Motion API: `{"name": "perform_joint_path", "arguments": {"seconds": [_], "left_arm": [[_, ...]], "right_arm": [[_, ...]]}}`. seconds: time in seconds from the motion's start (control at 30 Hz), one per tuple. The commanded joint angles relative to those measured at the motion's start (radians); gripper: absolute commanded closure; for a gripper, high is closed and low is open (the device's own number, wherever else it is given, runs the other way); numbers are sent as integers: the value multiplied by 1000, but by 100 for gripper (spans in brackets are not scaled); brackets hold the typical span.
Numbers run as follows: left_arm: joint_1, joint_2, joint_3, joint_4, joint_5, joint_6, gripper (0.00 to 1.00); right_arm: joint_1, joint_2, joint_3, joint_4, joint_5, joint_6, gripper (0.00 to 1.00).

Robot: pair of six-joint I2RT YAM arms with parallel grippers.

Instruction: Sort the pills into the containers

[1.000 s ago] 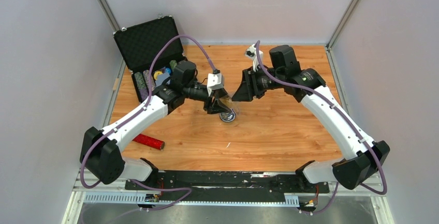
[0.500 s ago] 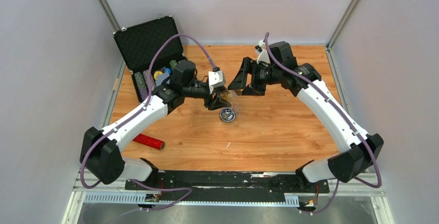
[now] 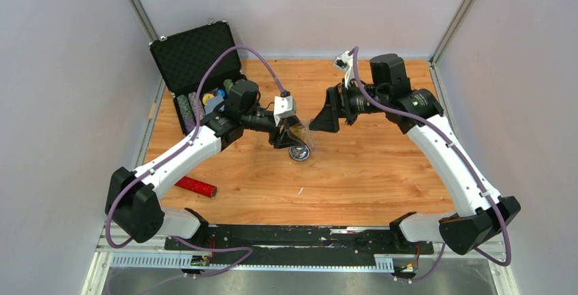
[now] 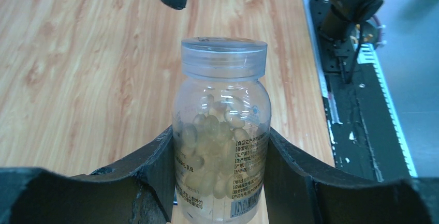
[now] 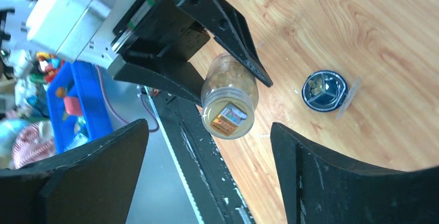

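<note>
- The pill bottle (image 4: 221, 110) is clenched round its body by the left claw (image 3: 289, 133) and held off the table (image 3: 382, 165).
- The divided dish (image 3: 298, 152) is seen on the table just below the bottle.
- The capped end (image 4: 223, 57) is pointed along the bottle's long axis at the right claw (image 3: 326, 118), which is spread wide, holds nothing, and is kept apart from the cap.

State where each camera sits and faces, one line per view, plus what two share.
Top: above and behind, looking down at the table; both arms show.
Left wrist: looks along the left jaws, closed on the pill bottle.
Right wrist: sees the bottle past the open right jaws, and the dish.
Shared: both wrists show the bottle.
</note>
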Motion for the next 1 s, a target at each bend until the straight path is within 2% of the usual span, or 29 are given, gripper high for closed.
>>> {"name": "perform_joint_path", "arguments": {"seconds": [0.0, 0.2, 0.5, 0.57, 0.73, 0.87, 0.97], "left_arm": [[-2, -28, 37, -5, 122, 20, 93], [-2, -16, 55, -7, 155, 8, 92], [-2, -7, 64, -15, 159, 6, 92], [-2, -8, 65, -15, 157, 6, 92], [-2, -9, 64, -15, 132, 7, 93], [-2, -13, 57, -12, 68, 17, 96], [-2, -15, 51, -5, 27, 25, 100]], "right_arm": [[1, -13, 12, -37, -86, -234, 13], [22, 5, 5, -37, -69, -246, 17], [54, 40, 6, -37, -22, -195, 35], [57, 43, 8, -35, -12, -183, 44], [66, 67, 19, -33, 14, -82, 81], [110, 81, 10, -17, 74, 89, 99], [127, 89, 0, 8, 131, 280, 100]]}}
